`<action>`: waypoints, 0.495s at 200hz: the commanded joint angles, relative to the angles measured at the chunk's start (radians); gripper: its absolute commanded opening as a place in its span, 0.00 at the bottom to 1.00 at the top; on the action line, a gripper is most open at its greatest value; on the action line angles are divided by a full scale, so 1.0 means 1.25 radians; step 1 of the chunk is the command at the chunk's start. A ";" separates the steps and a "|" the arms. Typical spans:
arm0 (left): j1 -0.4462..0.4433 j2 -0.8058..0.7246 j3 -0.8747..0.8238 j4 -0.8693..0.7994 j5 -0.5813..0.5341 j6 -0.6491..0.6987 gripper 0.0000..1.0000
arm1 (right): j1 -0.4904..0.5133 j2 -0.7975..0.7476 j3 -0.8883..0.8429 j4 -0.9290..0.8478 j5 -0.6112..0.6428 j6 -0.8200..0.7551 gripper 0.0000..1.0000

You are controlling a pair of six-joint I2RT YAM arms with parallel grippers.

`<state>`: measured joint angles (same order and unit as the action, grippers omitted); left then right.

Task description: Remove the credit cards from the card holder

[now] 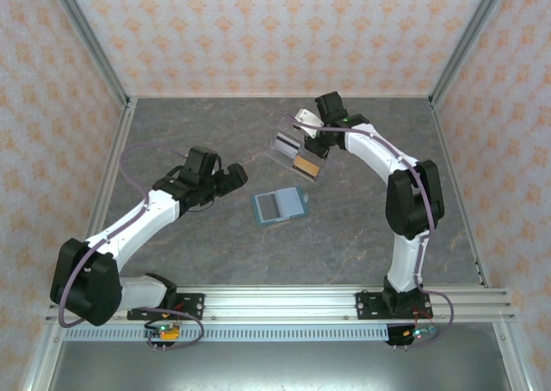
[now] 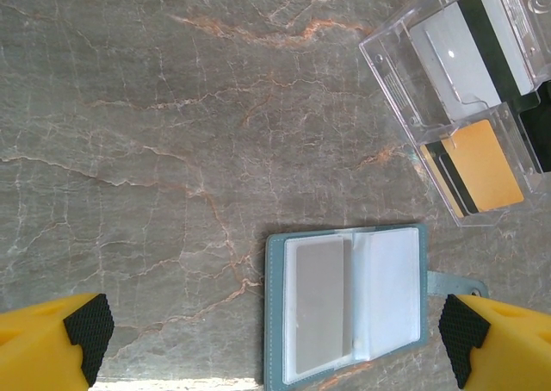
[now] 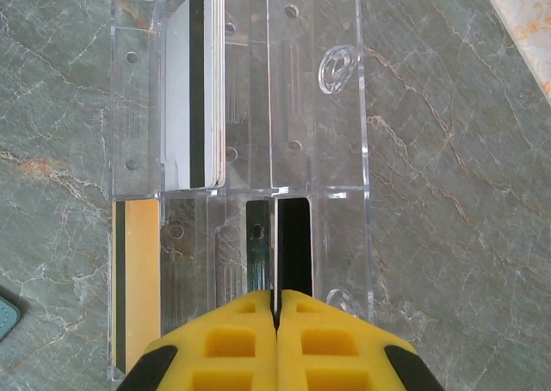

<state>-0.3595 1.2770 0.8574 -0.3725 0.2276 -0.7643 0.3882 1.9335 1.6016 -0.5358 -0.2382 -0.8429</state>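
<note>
The teal card holder (image 1: 278,207) lies open and flat on the table mid-scene. In the left wrist view the card holder (image 2: 344,305) shows clear sleeves, with a grey card (image 2: 318,301) in its left sleeve. My left gripper (image 1: 232,177) hangs open just left of it, and in its own view the gripper (image 2: 275,335) has one finger on either side of the holder with nothing between them. My right gripper (image 3: 277,301) is shut on a thin dark-faced card (image 3: 277,253), seen edge-on, standing in a slot of the clear plastic tray (image 3: 318,107).
The clear tray (image 1: 299,154) lies behind the holder and holds a white card with a black stripe (image 2: 465,51) and an orange card (image 2: 482,167). Patterned walls and metal posts enclose the stone-look table. The holder's strap (image 2: 452,283) sticks out on its right.
</note>
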 commanded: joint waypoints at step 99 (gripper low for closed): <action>0.011 0.003 -0.008 0.001 0.006 -0.009 1.00 | 0.001 -0.062 0.006 -0.017 0.008 0.183 0.35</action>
<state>-0.3569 1.2770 0.8570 -0.3721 0.2352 -0.7658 0.3882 1.9408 1.6093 -0.5362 -0.1871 -0.7456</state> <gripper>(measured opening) 0.999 0.295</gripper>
